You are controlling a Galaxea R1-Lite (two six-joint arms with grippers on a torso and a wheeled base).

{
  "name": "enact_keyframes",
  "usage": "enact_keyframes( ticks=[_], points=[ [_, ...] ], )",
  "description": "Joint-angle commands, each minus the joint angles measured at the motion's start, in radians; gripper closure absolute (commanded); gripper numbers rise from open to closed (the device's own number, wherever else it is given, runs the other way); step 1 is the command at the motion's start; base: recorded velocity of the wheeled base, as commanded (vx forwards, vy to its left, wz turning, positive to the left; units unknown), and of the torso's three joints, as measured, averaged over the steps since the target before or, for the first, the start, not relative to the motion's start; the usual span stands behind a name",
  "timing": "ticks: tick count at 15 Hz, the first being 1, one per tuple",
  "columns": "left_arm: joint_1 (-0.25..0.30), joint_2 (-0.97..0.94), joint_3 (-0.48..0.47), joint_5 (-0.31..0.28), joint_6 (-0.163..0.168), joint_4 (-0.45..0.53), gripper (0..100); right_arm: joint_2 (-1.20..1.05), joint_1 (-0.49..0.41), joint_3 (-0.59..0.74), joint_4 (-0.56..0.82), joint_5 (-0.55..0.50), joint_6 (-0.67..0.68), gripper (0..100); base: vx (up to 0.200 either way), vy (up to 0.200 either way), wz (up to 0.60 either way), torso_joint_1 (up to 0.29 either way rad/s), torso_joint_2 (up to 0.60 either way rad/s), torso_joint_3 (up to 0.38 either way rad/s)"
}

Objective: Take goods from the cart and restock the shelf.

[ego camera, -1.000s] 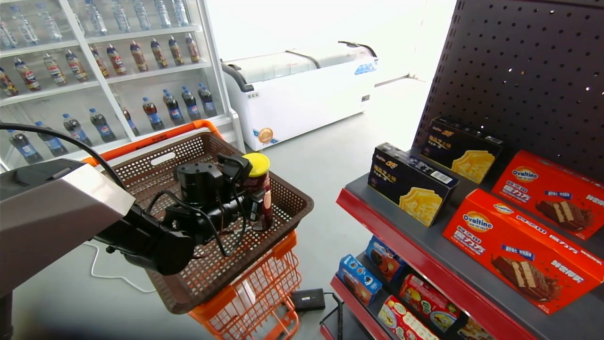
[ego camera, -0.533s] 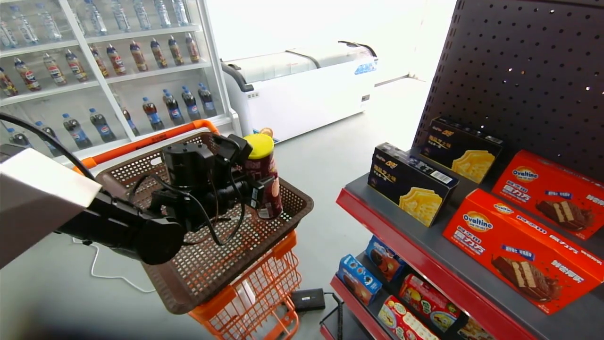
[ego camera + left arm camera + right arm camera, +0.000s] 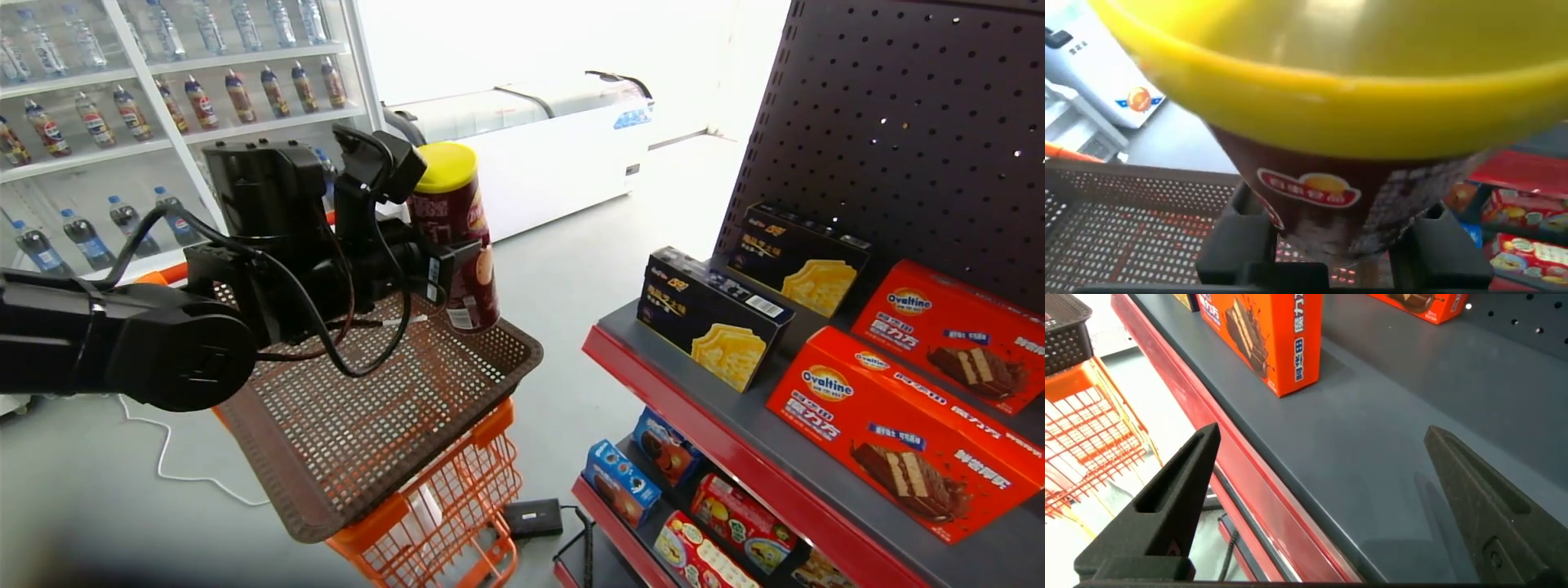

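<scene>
A dark red can with a yellow lid (image 3: 453, 233) hangs upright above the brown basket (image 3: 359, 441) of the orange cart (image 3: 441, 506), with my left gripper (image 3: 437, 269) shut on its middle. In the left wrist view the can (image 3: 1347, 196) sits between the two black fingers (image 3: 1237, 245). To the right stands the shelf (image 3: 694, 376) with its red front edge, holding black biscuit boxes (image 3: 710, 318) and orange wafer boxes (image 3: 898, 429). My right gripper (image 3: 1323, 506) stands open over the grey shelf board (image 3: 1372, 457), nothing between its fingers, beside an orange box (image 3: 1270, 335).
A drinks cooler (image 3: 163, 122) full of bottles stands behind the cart, with a white chest freezer (image 3: 522, 155) beyond it. Lower shelf levels hold snack packs (image 3: 653, 474). A black power brick (image 3: 532, 517) and cable lie on the floor by the cart's foot.
My left gripper has lifted the can up out of the basket and slightly toward the shelf. The basket now holds nothing.
</scene>
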Motion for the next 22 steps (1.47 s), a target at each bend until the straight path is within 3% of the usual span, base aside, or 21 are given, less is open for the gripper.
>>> enact_keyframes(
  ticks=[1, 7, 10, 14, 22],
  points=[
    [-0.013, -0.065, -0.001, -0.010, -0.013, 0.014, 100, 0.001, 0.000, 0.000, 0.000, 0.000, 0.000, 0, 0.000, 0.000, 0.00, 0.000, 0.00, 0.000],
    [-0.050, -0.221, 0.025, -0.071, -0.024, 0.181, 100, 0.001, 0.000, 0.000, 0.000, 0.000, 0.000, 0, 0.000, 0.000, 0.00, 0.000, 0.00, 0.000],
    [-0.114, -0.290, 0.057, -0.069, -0.024, 0.239, 100, 0.001, 0.000, 0.000, -0.001, 0.000, 0.000, 0, 0.000, 0.000, 0.00, 0.000, 0.00, 0.000],
    [-0.255, -0.428, 0.157, -0.057, -0.019, 0.370, 100, 0.001, 0.000, 0.000, -0.001, 0.000, 0.000, 0, 0.000, 0.000, 0.00, 0.000, 0.00, 0.000],
    [-0.340, -0.525, 0.160, -0.062, -0.019, 0.480, 100, 0.001, 0.002, 0.000, -0.001, 0.000, -0.002, 0, 0.000, 0.000, 0.00, 0.000, 0.00, 0.000]
  ],
)
